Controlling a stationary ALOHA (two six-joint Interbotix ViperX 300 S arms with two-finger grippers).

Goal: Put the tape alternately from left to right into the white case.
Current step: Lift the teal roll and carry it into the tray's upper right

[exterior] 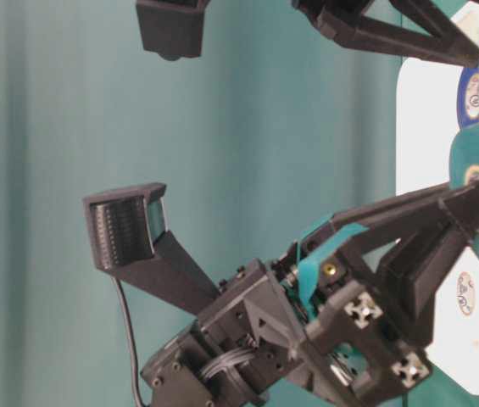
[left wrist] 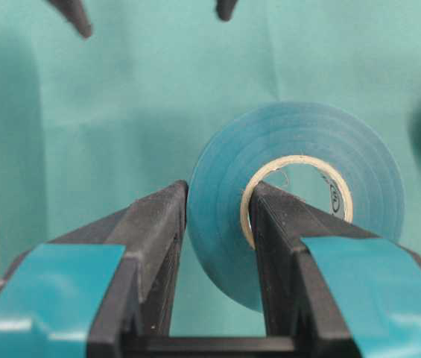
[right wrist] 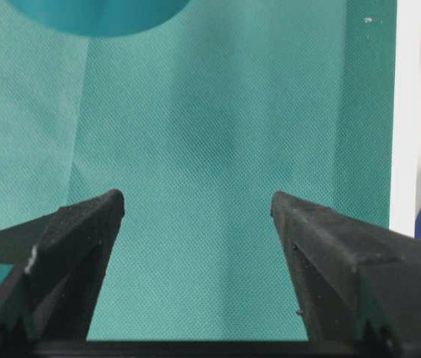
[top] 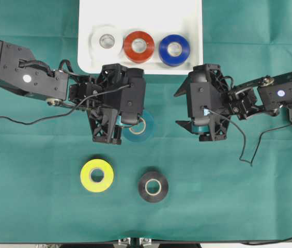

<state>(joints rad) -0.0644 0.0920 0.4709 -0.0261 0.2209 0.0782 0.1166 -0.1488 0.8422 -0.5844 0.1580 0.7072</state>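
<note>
Left hand (left wrist: pixel 217 224) (around teal roll (left wrist: pixel 299 194))

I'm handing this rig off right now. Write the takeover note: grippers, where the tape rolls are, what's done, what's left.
Left gripper: shut on the teal roll, one finger through its core, one outside its wall; the table-level view shows it lifted off the cloth.
Right gripper: open, empty, over bare cloth near the white case.
Done: white roll, red-orange roll and blue roll sit in a row in the case.
Left: place the teal roll, then the yellow roll and black roll, both flat on the green cloth.
</note>
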